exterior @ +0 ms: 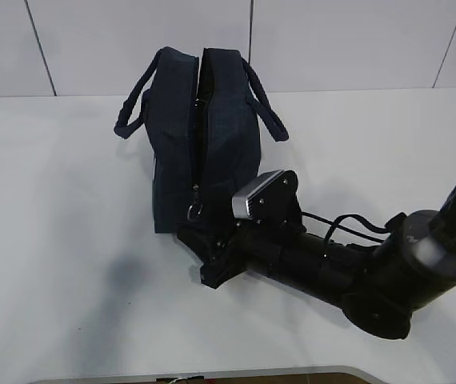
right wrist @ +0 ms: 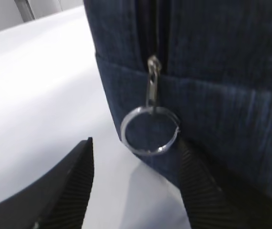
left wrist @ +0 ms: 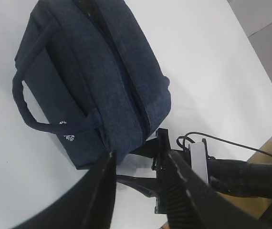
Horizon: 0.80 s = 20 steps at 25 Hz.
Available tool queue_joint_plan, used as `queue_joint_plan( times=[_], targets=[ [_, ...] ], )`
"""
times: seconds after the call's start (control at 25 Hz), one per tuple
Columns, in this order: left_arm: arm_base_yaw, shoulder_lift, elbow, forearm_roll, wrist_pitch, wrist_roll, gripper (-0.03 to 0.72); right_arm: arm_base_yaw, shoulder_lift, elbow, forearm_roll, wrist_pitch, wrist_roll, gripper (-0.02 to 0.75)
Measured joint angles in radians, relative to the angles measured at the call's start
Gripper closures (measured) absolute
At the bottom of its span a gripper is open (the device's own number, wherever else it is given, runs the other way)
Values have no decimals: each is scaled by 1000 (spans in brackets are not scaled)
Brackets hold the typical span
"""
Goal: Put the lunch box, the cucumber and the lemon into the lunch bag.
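Navy lunch bag [exterior: 200, 144] sits zipped on the table [exterior: 60, 240]; right pincer [right wrist: 136, 186] hangs released below its ring pull [right wrist: 150, 131], apparently to unzip it; left pincer [left wrist: 138, 191] hovers empty, parted.

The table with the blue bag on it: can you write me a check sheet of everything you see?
Surface: white table, bare around the bag.
Job's things: dark navy fabric lunch bag lying on the table, zipper partly open at the far end; silver ring pull hanging at the near end. Lunch box, cucumber, lemon: nothing seen.
Clutter: nothing seen.
Grippers: right gripper open, ring pull between its fingers, untouched; left gripper open, empty.
Cables: black cable on the right arm.
Surroundings: pale wall panels.
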Motion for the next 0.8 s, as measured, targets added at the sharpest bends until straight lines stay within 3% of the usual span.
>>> queue_joint_plan(
  times=[0.8],
  targets=[
    [0,0,0,-2,0,0,450,0,2,-78,-40,20,41,286]
  ],
)
